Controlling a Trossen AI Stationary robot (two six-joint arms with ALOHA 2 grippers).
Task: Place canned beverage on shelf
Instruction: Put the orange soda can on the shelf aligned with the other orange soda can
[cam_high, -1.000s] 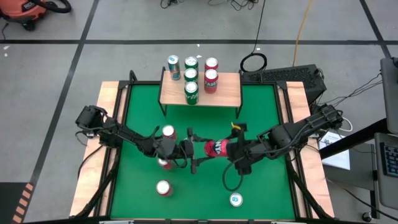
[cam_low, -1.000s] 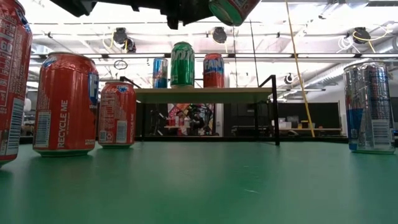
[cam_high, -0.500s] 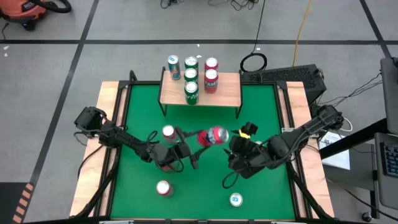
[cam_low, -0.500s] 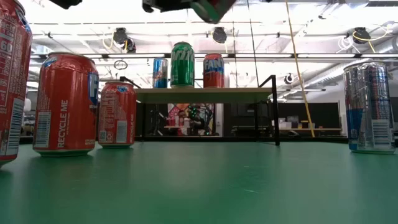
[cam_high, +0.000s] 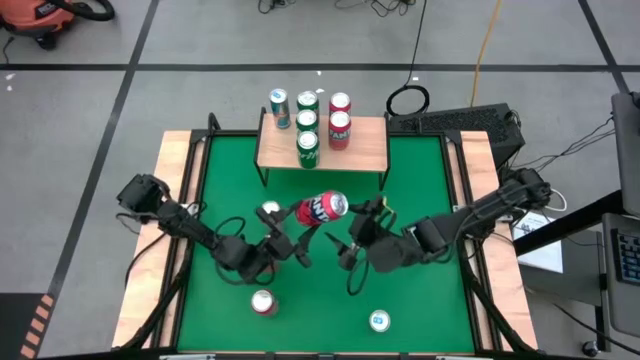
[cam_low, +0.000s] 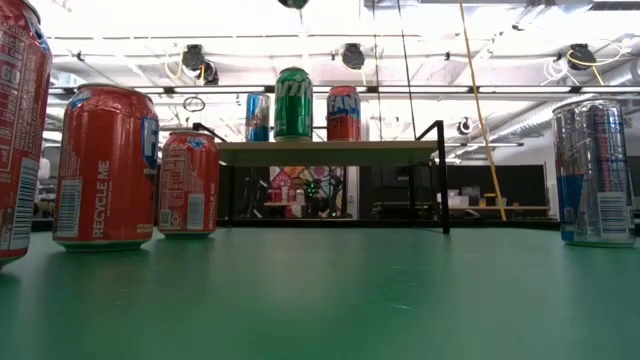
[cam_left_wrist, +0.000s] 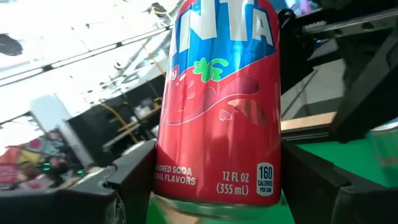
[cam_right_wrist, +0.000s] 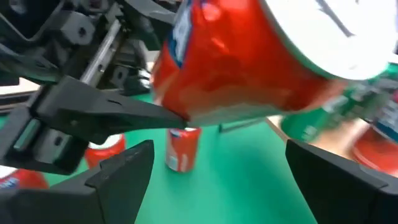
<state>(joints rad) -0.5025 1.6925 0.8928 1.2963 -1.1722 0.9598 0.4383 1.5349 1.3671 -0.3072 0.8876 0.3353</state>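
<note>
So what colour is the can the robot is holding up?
The held can is red with a blue band and white letters, seen best in the left wrist view.

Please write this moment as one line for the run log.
left gripper: shut on red Fanta can, lifted, tilted | right gripper: open, beside it | wooden-top shelf: six cans on it

Overhead, table-level, two close wrist views
</note>
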